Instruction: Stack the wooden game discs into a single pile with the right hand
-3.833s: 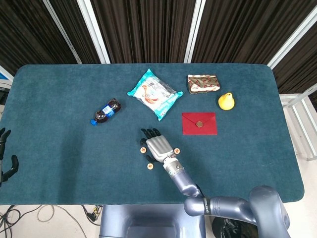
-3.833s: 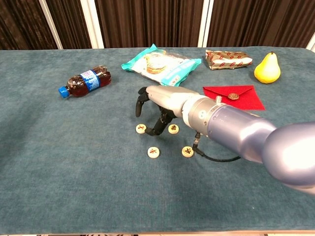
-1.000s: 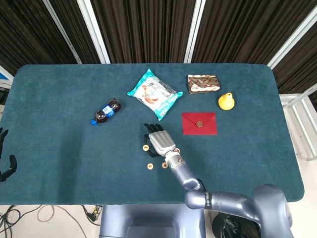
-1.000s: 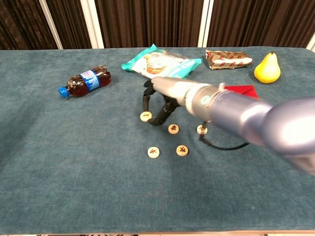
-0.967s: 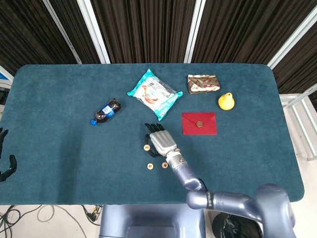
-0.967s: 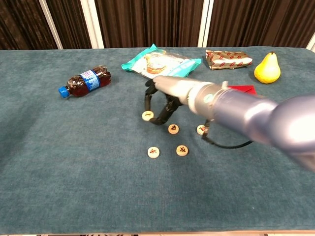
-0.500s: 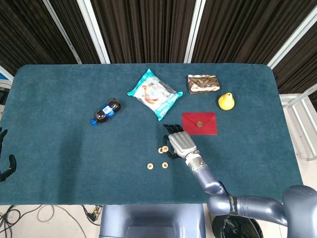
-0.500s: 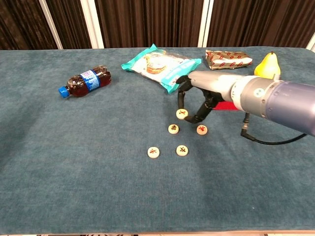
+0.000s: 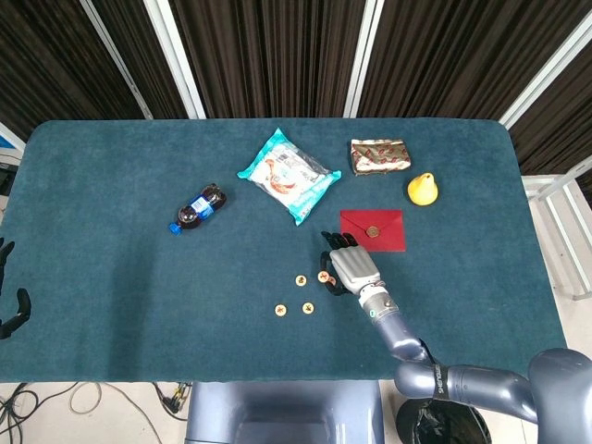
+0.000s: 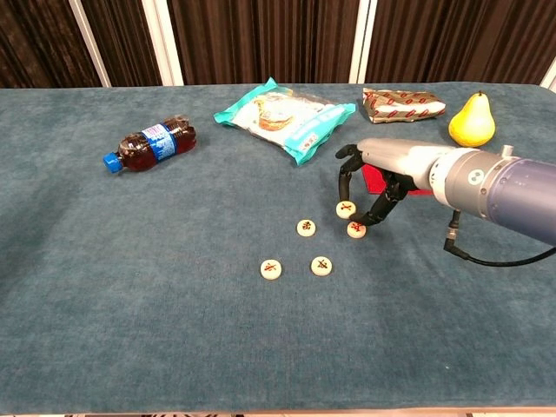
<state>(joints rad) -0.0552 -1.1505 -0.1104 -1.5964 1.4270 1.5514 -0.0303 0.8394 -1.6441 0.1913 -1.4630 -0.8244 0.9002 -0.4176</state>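
Several pale wooden discs with red or dark marks lie on the blue table cloth [image 10: 130, 330]. My right hand [image 10: 375, 184] [image 9: 351, 269] pinches one disc [image 10: 346, 208] [image 9: 323, 276] between thumb and fingers, just above and left of another disc [image 10: 356, 229] on the cloth. Three more lie apart to the left: one [image 10: 305, 228] [image 9: 301, 279] close by, two nearer the front [image 10: 271, 269] [image 10: 321, 265]. No disc sits on another. My left hand [image 9: 9, 301] shows only at the far left edge of the head view, fingers apart, holding nothing.
A red envelope [image 9: 373, 230] lies just behind the right hand. A snack bag [image 10: 287, 113], a cola bottle [image 10: 152, 143], a wrapped packet [image 10: 404, 104] and a yellow pear [image 10: 472, 120] lie further back.
The right hand has carried the pinched disc rightwards, from the left of the group to just over the rightmost disc. The right one of the two front discs has shifted slightly; the left hand has not moved.
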